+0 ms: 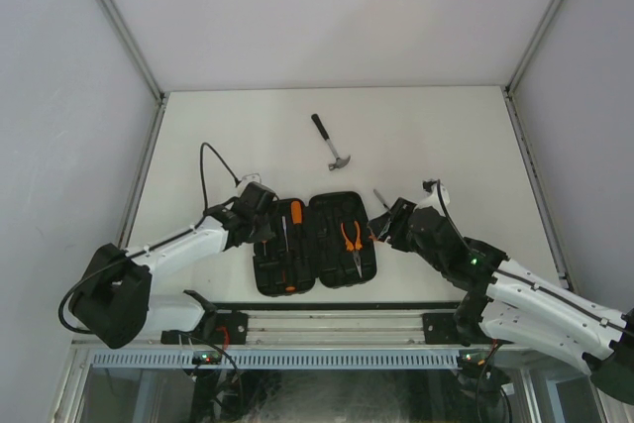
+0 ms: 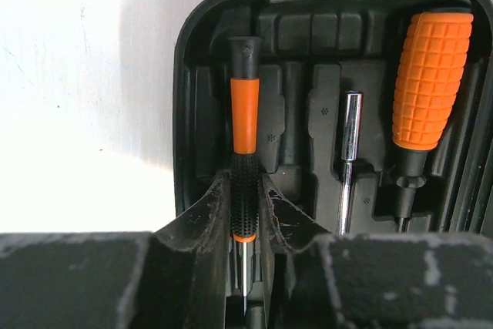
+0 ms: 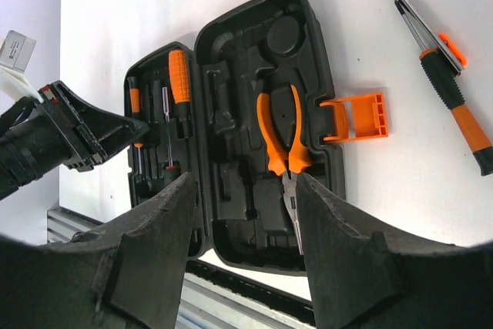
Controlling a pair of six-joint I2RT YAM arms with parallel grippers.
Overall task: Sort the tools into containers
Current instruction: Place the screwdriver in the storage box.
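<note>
Left gripper [image 2: 245,190] straddles a slim screwdriver [image 2: 245,121] lying lengthwise in the left half of the case [image 1: 332,266], grip or release impossible to tell, while the right gripper [image 3: 245,190], spread and empty, hovers nearest a loose screwdriver [image 3: 470,125] slanting across the counter [image 1: 436,136]

L: left arm [image 1: 173,250] reaches forward and inward, wrist pitched down. The left gripper [image 2: 245,190] has its fingers [image 2: 204,225] a narrow gap apart; clamped or loose, cannot tell.
R: right arm [image 1: 525,294] reaches inward. The right gripper [image 3: 243,186] is empty, fingers [image 3: 154,244] spread wide, across from the left gripper.
</note>
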